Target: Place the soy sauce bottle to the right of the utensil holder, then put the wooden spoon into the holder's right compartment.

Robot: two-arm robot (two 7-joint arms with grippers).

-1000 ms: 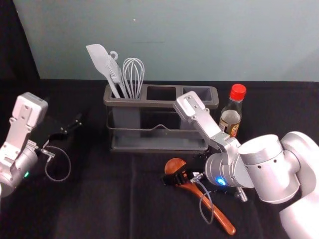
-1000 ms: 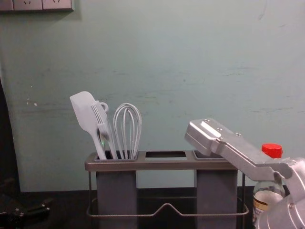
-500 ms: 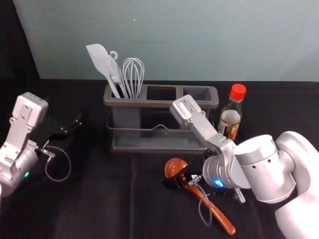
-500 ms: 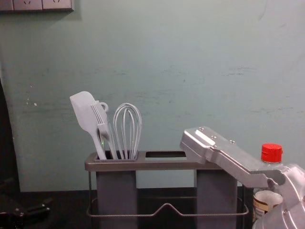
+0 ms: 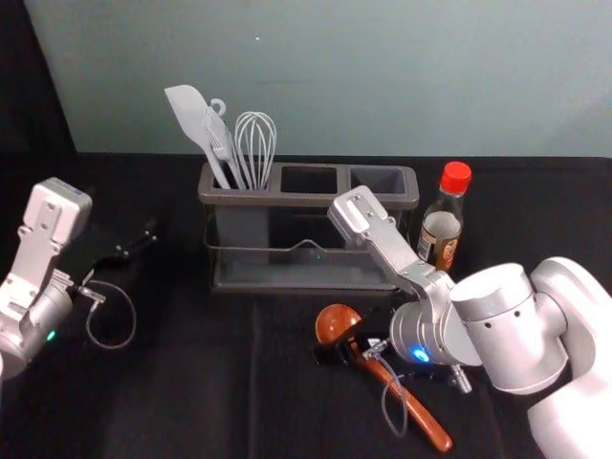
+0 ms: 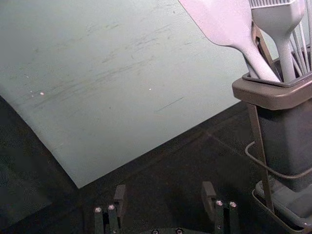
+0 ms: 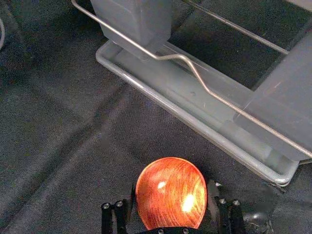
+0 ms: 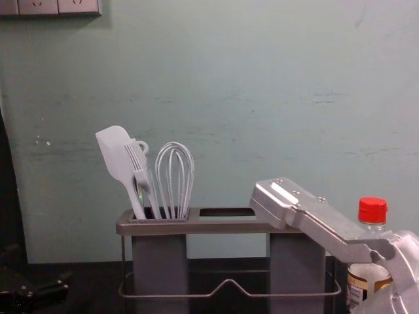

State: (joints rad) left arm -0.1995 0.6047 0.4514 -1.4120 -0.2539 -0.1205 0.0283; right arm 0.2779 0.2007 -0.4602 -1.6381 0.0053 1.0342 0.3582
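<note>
Right end effector (image 5: 341, 343) open, astride wooden spoon (image 5: 422, 419); left end effector (image 5: 137, 241) open, left of holder (image 5: 287, 199).

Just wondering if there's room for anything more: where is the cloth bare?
Bare cloth lies in front of the utensil holder, between the left arm and the wooden spoon, and right of the soy sauce bottle, behind the right arm. It's crowded where the right fingers straddle the spoon.

Site reads as a robotics lab: jointed metal arm (image 5: 502, 298), black-draped counter (image 5: 172, 382), scuffed plain wall (image 8: 262, 98), socket plates (image 8: 39, 6).
</note>
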